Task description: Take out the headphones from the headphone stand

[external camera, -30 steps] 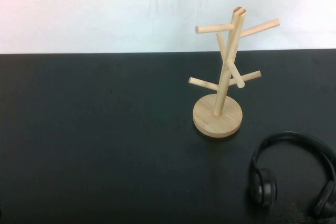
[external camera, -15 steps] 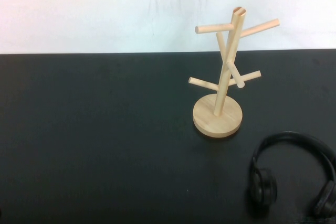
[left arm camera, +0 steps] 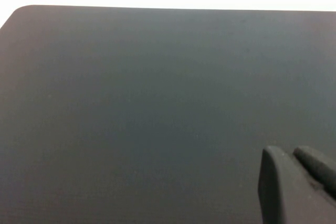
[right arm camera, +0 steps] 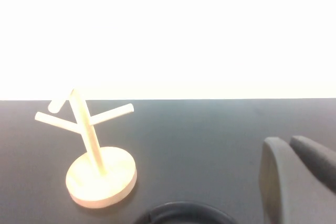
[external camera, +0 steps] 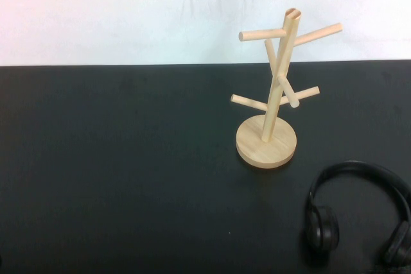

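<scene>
The light wooden headphone stand stands upright right of the table's middle, and its pegs are bare. The black headphones lie flat on the table at the front right, off the stand, earcups toward the front edge. Neither gripper shows in the high view. In the right wrist view, my right gripper is shut and empty; the stand is ahead and the headband's arc is at the frame's edge. In the left wrist view, my left gripper is shut and empty over bare table.
The black table runs back to a white wall. The table's rounded far corner shows in the left wrist view.
</scene>
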{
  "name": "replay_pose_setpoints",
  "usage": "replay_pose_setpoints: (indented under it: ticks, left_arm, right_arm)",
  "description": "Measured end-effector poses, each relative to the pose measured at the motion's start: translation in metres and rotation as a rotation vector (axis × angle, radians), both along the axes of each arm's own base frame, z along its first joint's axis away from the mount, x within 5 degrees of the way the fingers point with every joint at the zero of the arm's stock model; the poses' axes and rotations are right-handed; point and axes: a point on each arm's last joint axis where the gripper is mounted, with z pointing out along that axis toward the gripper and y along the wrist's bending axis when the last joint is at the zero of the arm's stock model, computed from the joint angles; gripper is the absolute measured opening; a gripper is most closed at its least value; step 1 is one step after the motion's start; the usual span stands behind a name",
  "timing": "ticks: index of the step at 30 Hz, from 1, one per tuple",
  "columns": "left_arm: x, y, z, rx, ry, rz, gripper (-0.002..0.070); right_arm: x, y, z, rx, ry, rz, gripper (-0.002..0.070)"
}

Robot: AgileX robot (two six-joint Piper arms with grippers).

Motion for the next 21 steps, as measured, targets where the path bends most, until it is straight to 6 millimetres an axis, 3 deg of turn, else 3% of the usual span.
replay_pose_setpoints:
  ticks: [10,15,21]
  left_arm:
    - [0.000,0.000,0.000,0.000,0.000,0.000,0.0002]
    - [0.000,0.000,0.000,0.000,0.000,0.000,0.0002]
    - [0.000,0.000,0.000,0.000,0.000,0.000,0.0002]
  right_arm:
    - [0.000,0.000,0.000,0.000,0.000,0.000,-0.0006]
    - [0.000,-0.003,0.000,-0.097,-0.011,-0.023,-0.0006]
    - [-0.004,-0.008,-0.014,-0.070,0.012,-0.105,-0.0006]
